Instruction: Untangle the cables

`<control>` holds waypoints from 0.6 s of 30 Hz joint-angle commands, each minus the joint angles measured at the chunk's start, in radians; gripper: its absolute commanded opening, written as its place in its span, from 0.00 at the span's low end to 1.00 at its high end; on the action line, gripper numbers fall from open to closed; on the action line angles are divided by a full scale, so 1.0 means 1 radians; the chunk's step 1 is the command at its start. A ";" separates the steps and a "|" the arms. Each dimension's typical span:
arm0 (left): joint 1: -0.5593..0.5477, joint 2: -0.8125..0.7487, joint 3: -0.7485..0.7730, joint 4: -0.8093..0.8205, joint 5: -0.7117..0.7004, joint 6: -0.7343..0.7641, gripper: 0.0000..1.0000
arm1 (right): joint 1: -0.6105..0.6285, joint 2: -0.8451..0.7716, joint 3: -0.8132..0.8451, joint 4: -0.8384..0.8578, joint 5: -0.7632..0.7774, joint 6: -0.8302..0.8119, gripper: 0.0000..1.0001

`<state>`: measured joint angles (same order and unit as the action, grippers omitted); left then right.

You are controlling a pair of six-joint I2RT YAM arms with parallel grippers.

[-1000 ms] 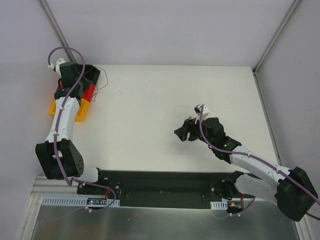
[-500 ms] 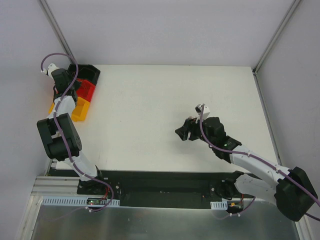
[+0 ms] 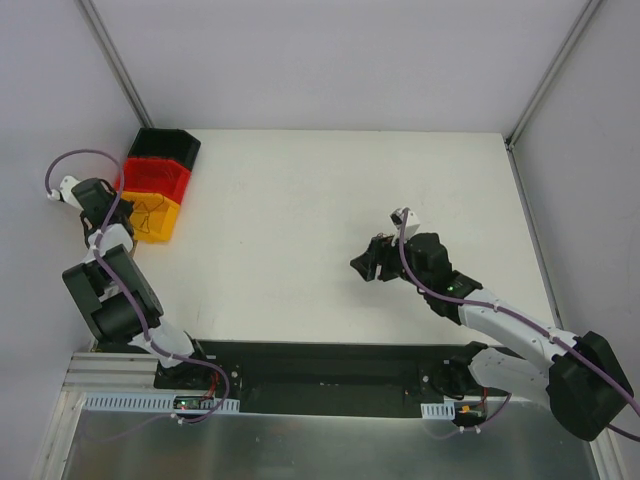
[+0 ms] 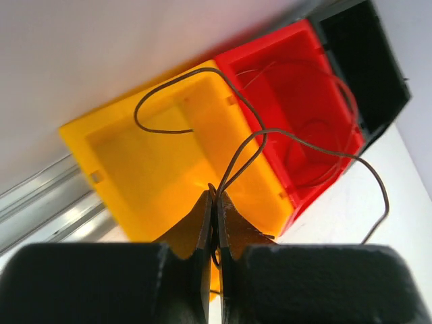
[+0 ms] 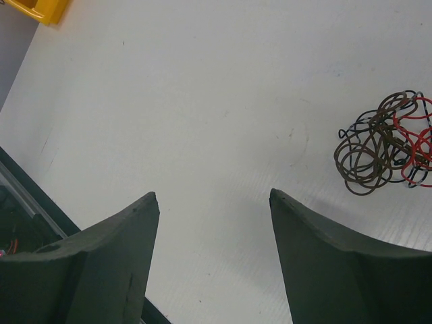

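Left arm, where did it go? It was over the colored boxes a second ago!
The left arm swung back from above the bins, toward the table's left edge and the near side, so all three bins now show. Its jaws are shut on a thin brown wire that trails over the yellow bin. The right arm stayed put, jaws open.
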<state>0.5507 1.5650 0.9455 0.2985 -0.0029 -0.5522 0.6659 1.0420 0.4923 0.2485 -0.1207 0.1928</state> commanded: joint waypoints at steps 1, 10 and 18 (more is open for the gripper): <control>0.017 0.013 0.015 0.009 0.029 -0.034 0.00 | -0.011 -0.022 0.006 0.026 -0.023 0.014 0.69; 0.026 0.167 0.203 -0.168 0.054 -0.112 0.00 | -0.022 -0.013 0.005 0.028 -0.014 0.008 0.69; 0.044 0.250 0.182 -0.165 0.048 -0.175 0.00 | -0.025 0.013 0.011 0.029 -0.022 0.014 0.69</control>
<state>0.5667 1.7489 1.1309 0.1368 -0.0090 -0.6689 0.6472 1.0443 0.4923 0.2493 -0.1268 0.1982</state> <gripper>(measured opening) 0.009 0.692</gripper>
